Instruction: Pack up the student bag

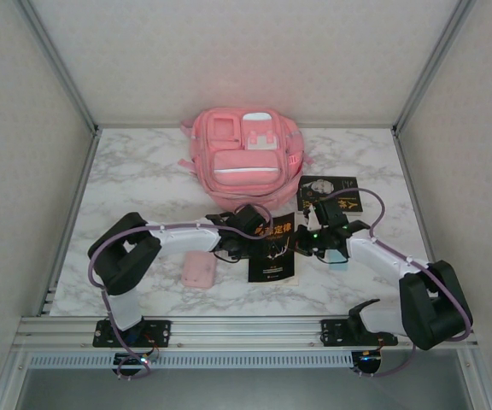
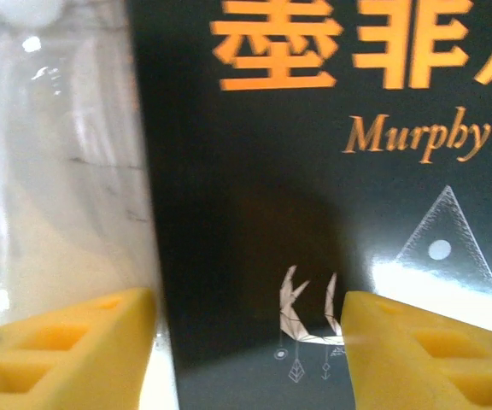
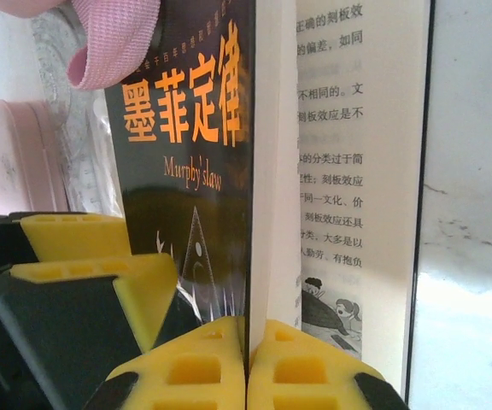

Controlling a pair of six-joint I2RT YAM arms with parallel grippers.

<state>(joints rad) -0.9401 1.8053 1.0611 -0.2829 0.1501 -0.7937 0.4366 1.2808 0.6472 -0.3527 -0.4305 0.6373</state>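
The student bag (image 1: 244,152), a big pink backpack, lies flat at the back middle of the table, and one pink strap (image 3: 114,43) hangs into the right wrist view. A black book with orange title (image 1: 273,248) lies in front of it. My right gripper (image 3: 246,359) is shut on the book's front cover (image 3: 186,171), pinching its edge and lifting it off the printed pages (image 3: 331,171). My left gripper (image 2: 250,342) stands open over the book's left edge (image 2: 156,256), one yellow finger (image 2: 58,350) over the table and the other over the cover.
A small pink pencil case (image 1: 198,269) lies left of the book, near the left arm. A second black book (image 1: 331,195) sits at the right of the bag. Grey walls close in the marble table (image 1: 143,171) on three sides.
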